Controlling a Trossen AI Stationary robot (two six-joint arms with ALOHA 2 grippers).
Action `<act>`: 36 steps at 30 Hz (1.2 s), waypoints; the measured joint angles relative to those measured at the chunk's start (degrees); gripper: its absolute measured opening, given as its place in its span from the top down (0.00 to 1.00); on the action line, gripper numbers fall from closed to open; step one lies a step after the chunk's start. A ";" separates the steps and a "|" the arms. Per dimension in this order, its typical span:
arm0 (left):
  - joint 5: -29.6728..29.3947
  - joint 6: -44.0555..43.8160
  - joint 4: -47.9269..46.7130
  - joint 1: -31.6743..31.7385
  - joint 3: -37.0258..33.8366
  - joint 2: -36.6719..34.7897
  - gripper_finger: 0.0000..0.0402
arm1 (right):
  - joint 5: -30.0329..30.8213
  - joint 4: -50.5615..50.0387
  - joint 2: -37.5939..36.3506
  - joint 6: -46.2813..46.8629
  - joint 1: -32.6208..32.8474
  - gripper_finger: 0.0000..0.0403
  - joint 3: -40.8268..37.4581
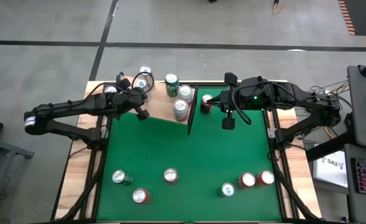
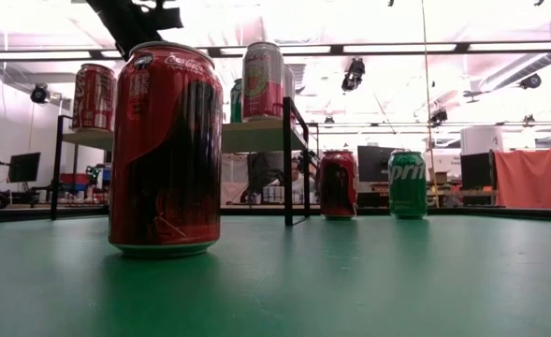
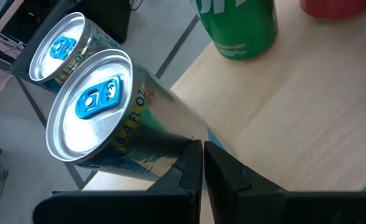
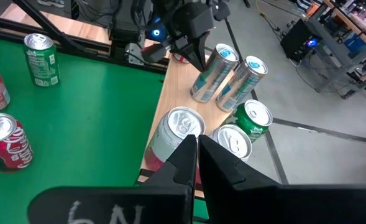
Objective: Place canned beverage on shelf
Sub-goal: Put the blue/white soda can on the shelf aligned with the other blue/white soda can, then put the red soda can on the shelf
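The shelf [image 1: 161, 111] is a pale wood board with a dark upright end panel [image 1: 191, 112], raised on dark legs at the table's far left. Several cans stand on it, among them two silver blue-tabbed cans [image 1: 144, 81] and a green can [image 1: 172, 84]. My left gripper [image 1: 146, 92] is shut, with its tips right beside the nearer silver can [image 3: 117, 118]. My right gripper [image 1: 207, 102] is shut and empty just right of the end panel, above a dark red can [image 2: 339, 184] that stands on the green table beside the shelf. My left gripper [image 3: 202, 149] has its shut fingertips at the lower side wall [image 3: 170, 146] of the nearer silver can, coming slantwise from above. I cannot tell whether they touch it. The can stands upright on the shelf near its far left edge.
Several cans stand along the table's near part, among them a silver one [image 1: 118, 177], a red Coca-Cola can [image 2: 165, 150] and a red-topped pair [image 1: 256, 179]. A green Sprite can [image 2: 407, 184] stands right of the dark red one. The green middle [image 1: 189, 149] holds no cans.
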 joint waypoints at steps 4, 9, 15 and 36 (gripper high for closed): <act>0.00 0.03 0.12 0.64 0.00 0.09 1.00 | 0.00 0.01 0.00 0.00 0.00 0.98 0.00; 0.00 0.29 0.16 1.33 0.00 0.10 1.00 | 0.00 0.02 0.00 0.00 0.00 0.98 0.00; 0.00 0.33 0.40 1.35 0.00 0.10 1.00 | 0.02 0.02 0.00 0.00 0.00 0.98 0.00; 0.11 -4.89 1.14 -0.87 0.00 -2.31 1.00 | -0.07 0.07 0.00 -0.68 -0.26 0.98 0.00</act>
